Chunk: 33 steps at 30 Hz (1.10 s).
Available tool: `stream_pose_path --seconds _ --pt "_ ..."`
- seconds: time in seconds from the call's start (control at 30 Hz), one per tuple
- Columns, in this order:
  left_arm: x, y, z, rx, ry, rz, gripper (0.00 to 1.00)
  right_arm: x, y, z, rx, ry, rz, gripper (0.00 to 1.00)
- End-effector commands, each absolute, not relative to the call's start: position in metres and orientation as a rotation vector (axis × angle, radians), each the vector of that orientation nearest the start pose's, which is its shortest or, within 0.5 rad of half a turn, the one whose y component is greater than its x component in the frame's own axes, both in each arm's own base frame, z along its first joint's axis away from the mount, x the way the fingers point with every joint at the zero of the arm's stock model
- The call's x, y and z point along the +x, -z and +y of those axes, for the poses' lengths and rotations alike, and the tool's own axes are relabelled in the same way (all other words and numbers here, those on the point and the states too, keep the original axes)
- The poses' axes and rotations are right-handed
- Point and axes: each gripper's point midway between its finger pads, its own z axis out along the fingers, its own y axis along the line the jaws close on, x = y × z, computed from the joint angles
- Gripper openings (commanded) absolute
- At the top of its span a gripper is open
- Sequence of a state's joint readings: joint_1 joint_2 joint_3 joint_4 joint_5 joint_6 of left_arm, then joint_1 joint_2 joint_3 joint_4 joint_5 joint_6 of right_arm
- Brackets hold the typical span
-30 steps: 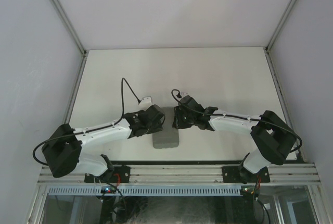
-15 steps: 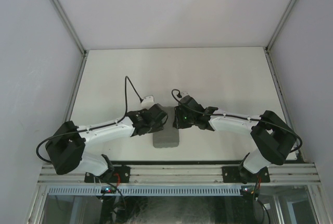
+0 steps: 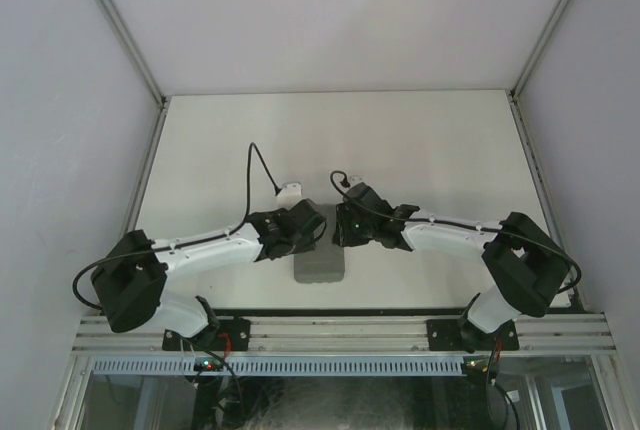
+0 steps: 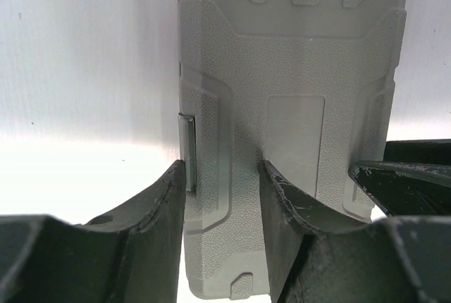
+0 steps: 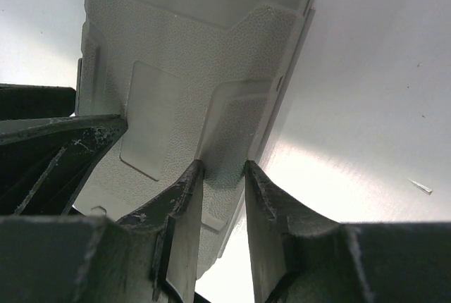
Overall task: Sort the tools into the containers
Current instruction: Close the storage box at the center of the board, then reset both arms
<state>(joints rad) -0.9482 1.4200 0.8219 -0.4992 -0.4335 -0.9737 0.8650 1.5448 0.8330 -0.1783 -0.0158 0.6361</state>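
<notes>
One rim of the grey case [image 4: 296, 56] sits between my left gripper's [image 4: 224, 170] fingers; the opposite rim between my right gripper's [image 5: 224, 169]; clamped or loose, I cannot tell.

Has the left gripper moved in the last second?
Yes. Against the grey case, which lies where it did, the left gripper has crept slightly rightward in the top view, further over the case and toward the right gripper.

Here's the left arm [image 3: 205, 247], a slim white shell capped by chunky black joint housings, and the right arm [image 3: 450, 234] wears exactly the same livery. A thin black cable [image 3: 253, 165] loops off the left one to a small white plug [image 3: 290, 191], and a shorter cable [image 3: 337, 179] curls off the right. Up close, the left gripper [image 4: 223, 169] and right gripper [image 5: 223, 165] show thick black fingers, edges scuffed pale grey.
</notes>
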Motion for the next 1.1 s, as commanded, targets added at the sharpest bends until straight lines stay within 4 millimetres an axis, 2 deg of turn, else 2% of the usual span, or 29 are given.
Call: stream_pose_path --seconds 0.0,0.1,0.27,0.43,0.6,0.7,0.77,0.93,1.07 --pt "0.204 -0.06 -0.23 -0.011 0.179 2.546 0.31 0.197 -0.025 0.276 -0.349 -0.533 2.683 0.27" --pt "0.213 -0.087 -0.23 0.005 0.204 2.483 0.45 0.204 -0.042 0.278 -0.36 -0.548 2.634 0.28" --pt "0.227 -0.133 -0.223 -0.001 0.263 2.362 0.56 0.219 -0.083 0.281 -0.384 -0.572 2.517 0.3" --pt "0.232 -0.174 -0.202 -0.049 0.325 2.215 0.65 0.225 -0.123 0.277 -0.391 -0.595 2.389 0.4" --pt "0.224 -0.207 -0.171 -0.117 0.404 2.049 0.73 0.219 -0.156 0.262 -0.407 -0.542 2.25 0.52" --pt "0.216 -0.225 -0.147 -0.164 0.417 1.965 0.8 0.214 -0.184 0.246 -0.382 -0.511 2.162 0.57" --pt "0.21 -0.238 -0.128 -0.203 0.416 1.912 0.85 0.211 -0.203 0.233 -0.348 -0.509 2.105 0.65" --pt "0.194 -0.267 -0.082 -0.282 0.367 1.828 0.99 0.2 -0.254 0.188 -0.236 -0.521 1.948 0.79" --pt "0.183 -0.277 -0.053 -0.283 0.296 1.799 1.0 0.188 -0.28 0.147 -0.125 -0.518 1.848 0.98"
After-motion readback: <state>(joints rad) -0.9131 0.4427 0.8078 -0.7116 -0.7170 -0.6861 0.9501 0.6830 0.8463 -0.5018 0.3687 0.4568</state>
